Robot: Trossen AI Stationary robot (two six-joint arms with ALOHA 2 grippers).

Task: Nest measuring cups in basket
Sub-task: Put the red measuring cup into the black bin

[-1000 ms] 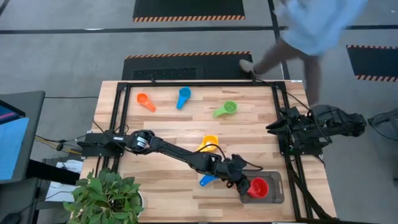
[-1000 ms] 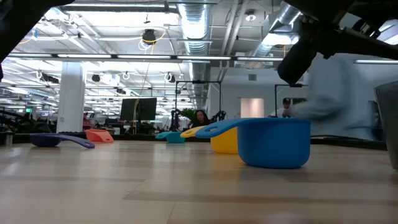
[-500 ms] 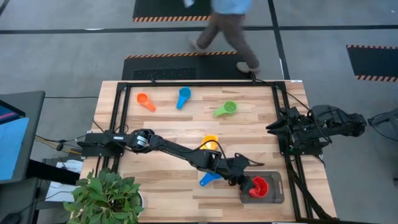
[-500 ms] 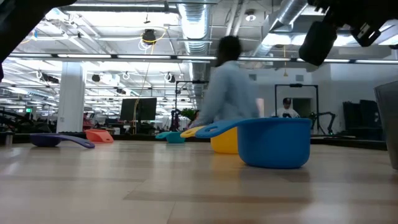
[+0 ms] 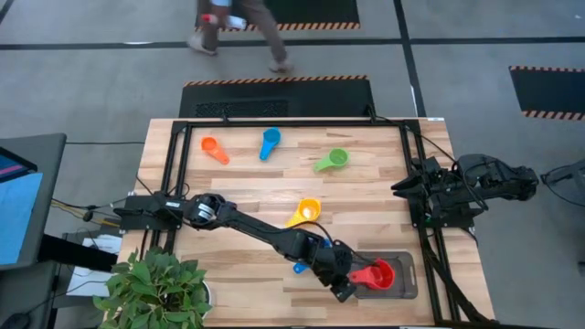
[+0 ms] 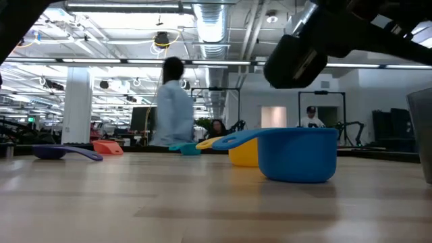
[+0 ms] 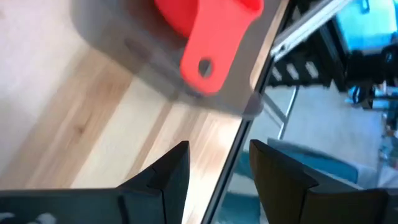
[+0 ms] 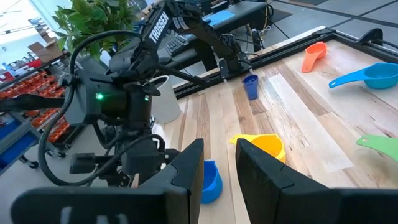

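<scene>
Left gripper (image 5: 340,285) jaws open, empty, beside basket (image 5: 407,285) holding red cup (image 5: 377,274); right gripper (image 5: 409,185) jaws parted, empty.

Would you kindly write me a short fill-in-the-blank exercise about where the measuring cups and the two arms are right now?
1. The only cup lying in the basket is the ____ one.
2. The yellow cup rests on the ____, outside the basket.
3. The left tool hovers empty, its fingers ____, just off the basket's edge.
4. The right tool waits at the table's ____ edge.

Missing words: red; table; open; right
</scene>
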